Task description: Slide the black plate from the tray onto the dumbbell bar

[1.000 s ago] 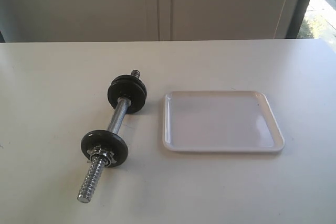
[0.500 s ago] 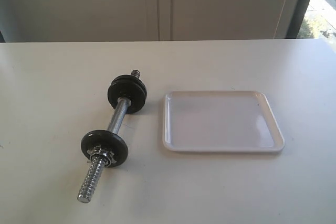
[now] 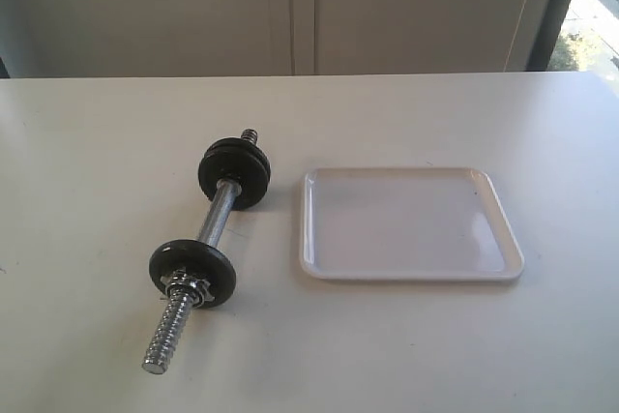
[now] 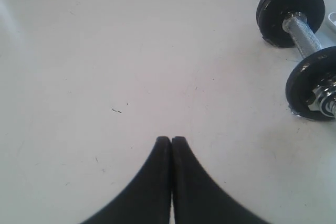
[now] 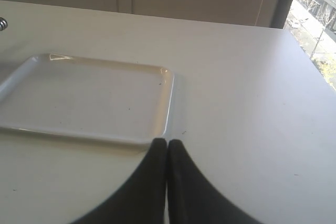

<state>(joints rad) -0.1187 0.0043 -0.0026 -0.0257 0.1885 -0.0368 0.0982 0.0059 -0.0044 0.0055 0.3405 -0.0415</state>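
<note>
While empty, left gripper (image 4: 171,139), right gripper (image 5: 167,141) closed

The dumbbell bar (image 3: 218,220) is seen as bright chromed metal, knurled along its middle and coarsely threaded at its ends. The black discs (image 3: 242,163) on it are coated dull and faintly grainy, and the star nut (image 3: 187,286) is shiny silver metal. Beside the bar, the tray (image 3: 406,276) is seen as smooth, glossy white plastic. The bench (image 3: 97,162) under the bar is matt white and lightly specked. The left end effector (image 4: 171,141) and right end effector (image 5: 167,144) are finished in smooth matt black.
</note>
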